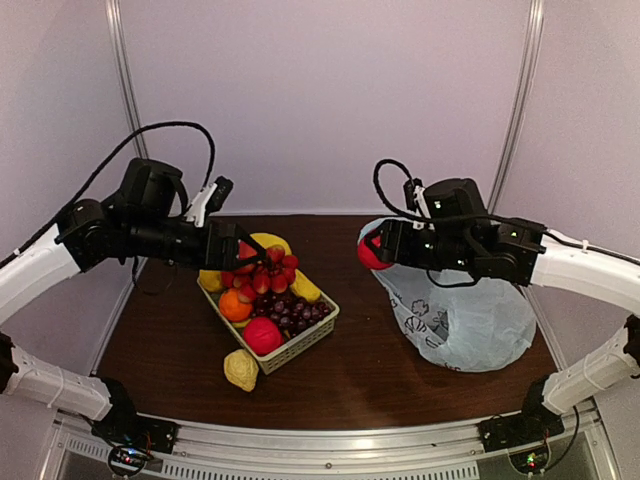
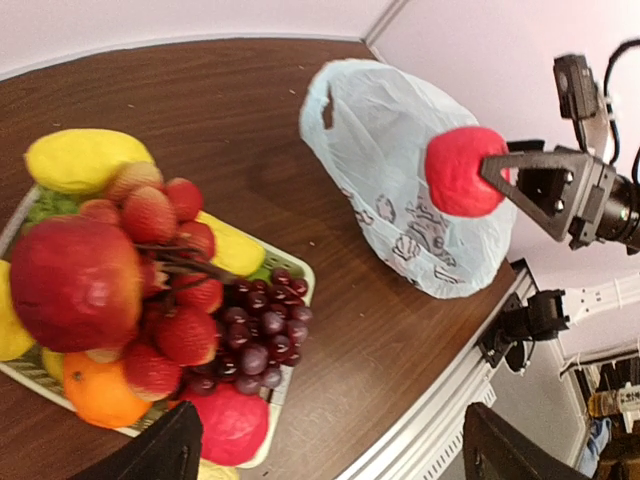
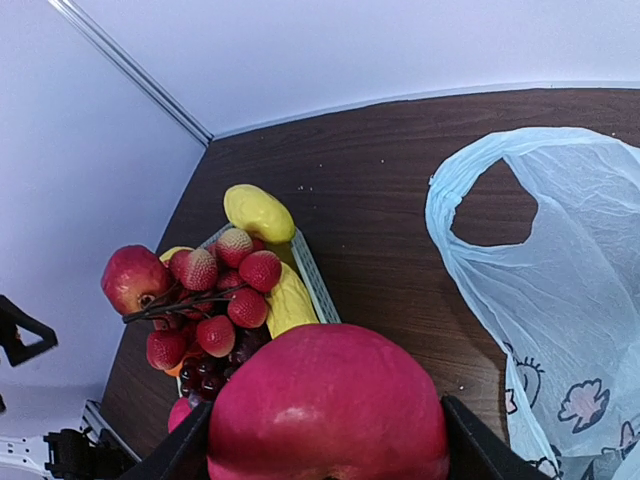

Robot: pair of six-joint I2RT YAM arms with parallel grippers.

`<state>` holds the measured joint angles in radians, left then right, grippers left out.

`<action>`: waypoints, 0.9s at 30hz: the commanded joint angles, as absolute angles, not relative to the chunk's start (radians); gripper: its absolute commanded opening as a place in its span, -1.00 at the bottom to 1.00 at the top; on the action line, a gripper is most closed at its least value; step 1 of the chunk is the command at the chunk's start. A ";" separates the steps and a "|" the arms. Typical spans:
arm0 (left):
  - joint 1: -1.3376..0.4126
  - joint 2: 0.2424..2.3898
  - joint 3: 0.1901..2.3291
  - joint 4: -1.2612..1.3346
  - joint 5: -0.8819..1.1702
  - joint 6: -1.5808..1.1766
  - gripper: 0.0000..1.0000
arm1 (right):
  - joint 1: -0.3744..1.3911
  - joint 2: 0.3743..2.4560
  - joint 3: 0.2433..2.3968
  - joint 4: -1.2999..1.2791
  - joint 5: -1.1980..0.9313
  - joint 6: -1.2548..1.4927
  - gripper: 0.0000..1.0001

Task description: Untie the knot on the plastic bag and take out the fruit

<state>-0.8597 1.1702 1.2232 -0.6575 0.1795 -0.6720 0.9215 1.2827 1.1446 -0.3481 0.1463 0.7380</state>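
Note:
The pale blue plastic bag (image 1: 465,318) lies slumped on the right of the table, with one loop handle (image 3: 470,185) lying open; no knot shows. My right gripper (image 1: 378,250) is shut on a big red apple (image 3: 325,400), held in the air just left of the bag (image 2: 395,165). My left gripper (image 2: 330,462) hangs open over the basket, with nothing between its fingers. Fruit fills the white basket (image 1: 303,344): a red apple (image 2: 75,280), strawberries (image 3: 225,290), dark grapes (image 2: 255,335), an orange (image 1: 234,305) and yellow pieces (image 3: 258,212). A lumpy yellow lemon-like fruit (image 1: 240,369) lies on the table.
The dark wooden table (image 1: 360,375) ends at a metal rail along the near edge. Pale walls close in behind and at both sides. The lemon-like fruit rests just outside the basket's near corner.

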 commanded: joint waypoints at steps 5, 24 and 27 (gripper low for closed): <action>-0.553 1.081 1.251 -0.905 0.264 -0.468 0.84 | 0.888 1.501 1.329 -0.463 -0.100 0.557 0.10; -0.166 0.874 0.963 -0.639 -0.129 -0.275 0.87 | 0.914 1.885 1.619 -0.517 -0.280 0.492 0.04; -0.166 0.838 0.889 -0.593 -0.137 -0.275 0.87 | 0.918 1.910 1.645 -0.519 -0.291 0.492 0.05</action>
<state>-0.1711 0.8776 0.9646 -0.7059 -0.0746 -0.3008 0.9096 1.8812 1.5955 -0.4950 -0.2672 0.5041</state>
